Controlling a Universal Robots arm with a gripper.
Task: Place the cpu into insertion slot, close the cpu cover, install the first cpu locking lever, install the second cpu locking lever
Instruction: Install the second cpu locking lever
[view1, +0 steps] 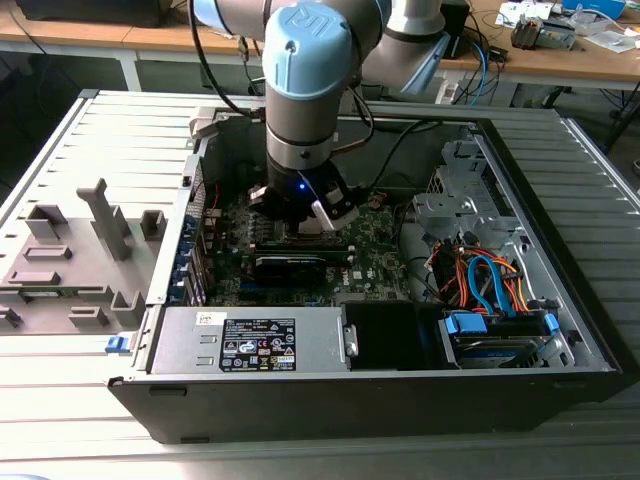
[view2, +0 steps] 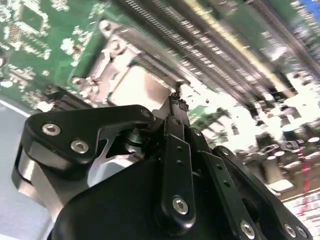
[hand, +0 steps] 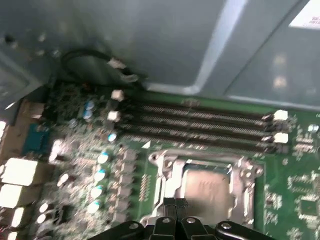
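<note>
Here the gripper (hand: 170, 204), fingers pinched together and empty, hangs just over the cpu (hand: 210, 187), which lies in the insertion slot (hand: 162, 182) with the cpu cover (hand: 200, 161) framing it. Light, stiff, fragile chip: edges only.

You're looking at a green motherboard (hand: 300, 185) speckled with tiny silver and white parts, plus a row of pale blue-topped capacitors (hand: 100, 175). The cpu (hand: 207, 187) is dull silver-grey, and the cpu cover (hand: 167, 172) around it is shinier silver. Memory slots (hand: 200, 125) are black with white clips at the ends. Your gripper (view2: 176, 102) is matte black with silver screws. The arm (view1: 305, 60) has light blue caps on grey. The case (view1: 90, 140) is plain grey, with orange and blue cables (view1: 490, 280) inside.
</note>
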